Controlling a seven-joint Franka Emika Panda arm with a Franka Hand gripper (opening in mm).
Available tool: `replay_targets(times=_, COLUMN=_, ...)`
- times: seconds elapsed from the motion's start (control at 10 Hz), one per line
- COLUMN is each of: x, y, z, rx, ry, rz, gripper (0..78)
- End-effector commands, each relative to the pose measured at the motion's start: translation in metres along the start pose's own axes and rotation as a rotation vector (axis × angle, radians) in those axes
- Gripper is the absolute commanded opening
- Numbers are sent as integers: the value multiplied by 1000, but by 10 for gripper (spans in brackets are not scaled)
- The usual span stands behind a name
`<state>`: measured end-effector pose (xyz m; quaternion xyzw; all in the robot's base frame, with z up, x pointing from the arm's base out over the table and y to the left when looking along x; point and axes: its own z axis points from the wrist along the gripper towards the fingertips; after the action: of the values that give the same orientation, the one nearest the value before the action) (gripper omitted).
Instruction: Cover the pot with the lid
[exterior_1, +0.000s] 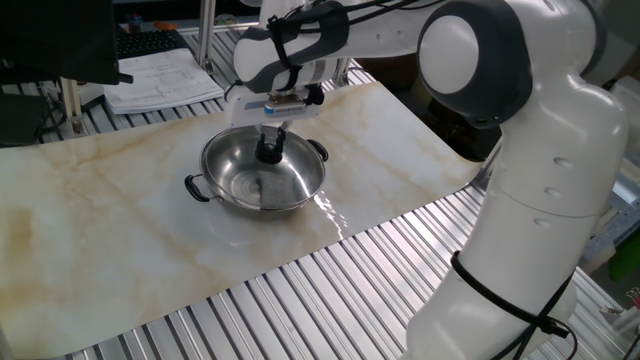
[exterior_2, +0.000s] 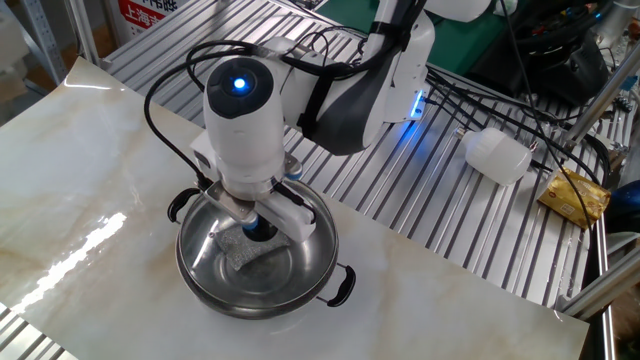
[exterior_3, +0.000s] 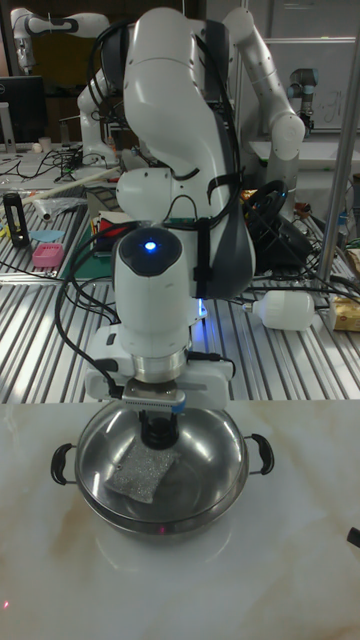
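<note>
In one fixed view the pot (exterior_1: 263, 176) sits on the marble-patterned table (exterior_1: 120, 230), toward its far edge, with its two black handles out to either side. The tool (exterior_1: 271, 143) hangs over the pot's mouth, its fingers closed around a black knob (exterior_1: 269, 152). The glass of the lid (exterior_1: 262, 178) hardly shows here, so I cannot tell from this view whether its rim rests on the pot. In the other fixed view the arm's round wrist stands straight above the pot (exterior_2: 258, 264), and the tool (exterior_2: 260, 226) grips the knob (exterior_2: 260, 231) between its fingers. A grey scouring pad shows inside the pot, and the lid (exterior_2: 246, 250) seems to lie over the opening, roughly centred. A white light bulb lies well apart on the slatted surface beyond the table (exterior_2: 80, 180). In the tall fixed view the tool (exterior_3: 156, 425) is clamped on the knob (exterior_3: 156, 434) at the pot's (exterior_3: 160, 480) centre, and the lid (exterior_3: 140, 472) is clear glass, with the grey scouring pad seen through it. The step in hand seems to be the last of the placing: the lid is at, or very near, its seat. The next move calls for checking that the rim sits level all round, then parting the fingers and lifting straight up so the knob is not dragged sideways.
</note>
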<state>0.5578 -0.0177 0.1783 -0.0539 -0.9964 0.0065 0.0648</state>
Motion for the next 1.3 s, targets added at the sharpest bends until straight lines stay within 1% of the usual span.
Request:
replay_targets(times=0.1, x=-2, y=0, z=-3, rx=-9, ry=-7, rz=0, gripper=11)
replay_targets(times=1.3, x=-4, y=3, z=3, rx=-9, ry=-13, rz=0, gripper=11)
